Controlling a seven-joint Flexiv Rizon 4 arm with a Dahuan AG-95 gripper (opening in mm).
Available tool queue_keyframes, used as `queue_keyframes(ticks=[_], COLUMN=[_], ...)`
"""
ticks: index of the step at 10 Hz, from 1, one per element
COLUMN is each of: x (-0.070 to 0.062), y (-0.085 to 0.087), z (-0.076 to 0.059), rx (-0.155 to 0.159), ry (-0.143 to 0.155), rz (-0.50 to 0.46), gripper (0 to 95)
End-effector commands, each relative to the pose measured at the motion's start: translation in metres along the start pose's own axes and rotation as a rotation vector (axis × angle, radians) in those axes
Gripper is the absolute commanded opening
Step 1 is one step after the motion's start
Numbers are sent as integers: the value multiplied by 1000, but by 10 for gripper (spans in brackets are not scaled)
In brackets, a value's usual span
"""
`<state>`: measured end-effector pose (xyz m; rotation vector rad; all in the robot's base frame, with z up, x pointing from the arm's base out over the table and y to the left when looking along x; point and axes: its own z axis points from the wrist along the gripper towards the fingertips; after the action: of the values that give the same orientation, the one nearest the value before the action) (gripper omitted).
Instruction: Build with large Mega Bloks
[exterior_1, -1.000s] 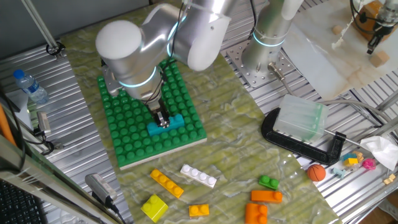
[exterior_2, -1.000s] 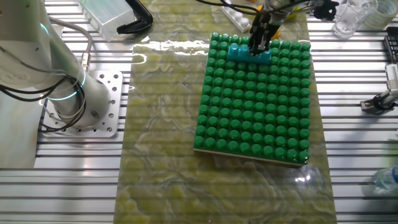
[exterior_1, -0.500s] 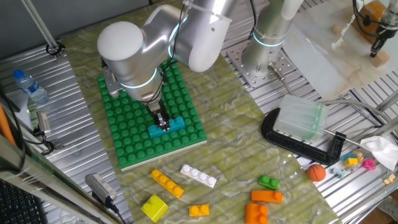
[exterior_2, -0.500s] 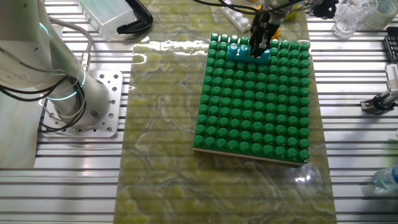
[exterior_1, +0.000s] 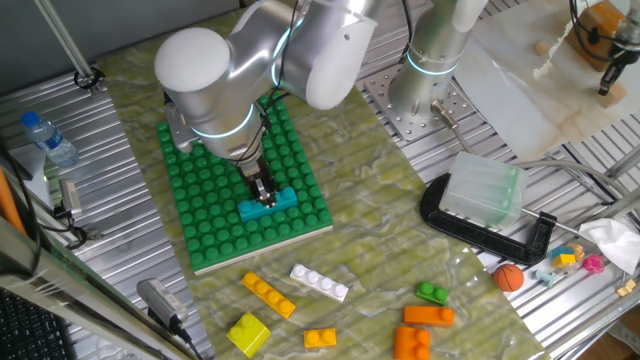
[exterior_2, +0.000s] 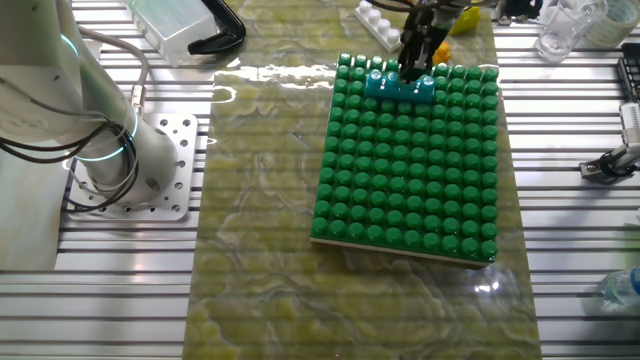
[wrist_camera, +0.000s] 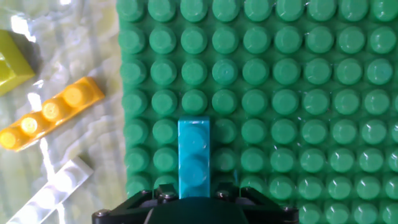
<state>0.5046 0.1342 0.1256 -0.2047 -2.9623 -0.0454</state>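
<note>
The gripper (exterior_1: 265, 193) pinches the teal brick (exterior_1: 268, 203), which sits on the green studded board (exterior_1: 215, 215) near its edge. This looks like the first brick placed; the yellow brick (exterior_1: 268, 294), white brick (exterior_1: 319, 282) and others wait loose on the mat. The arm reaches straight down over the board.

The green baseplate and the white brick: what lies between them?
In one fixed view, only bare marbled mat lies between the green baseplate and the white brick; the yellow long brick sits to the side.
</note>
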Motion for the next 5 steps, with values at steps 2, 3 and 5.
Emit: queue_keyframes(ticks=[2, 3, 5], x=[10, 15, 20], y=[0, 2, 4], z=[0, 6, 11], rx=[16, 21, 26], ry=[-28, -45, -48], rz=[-10, -8, -13], gripper=[0, 0, 0])
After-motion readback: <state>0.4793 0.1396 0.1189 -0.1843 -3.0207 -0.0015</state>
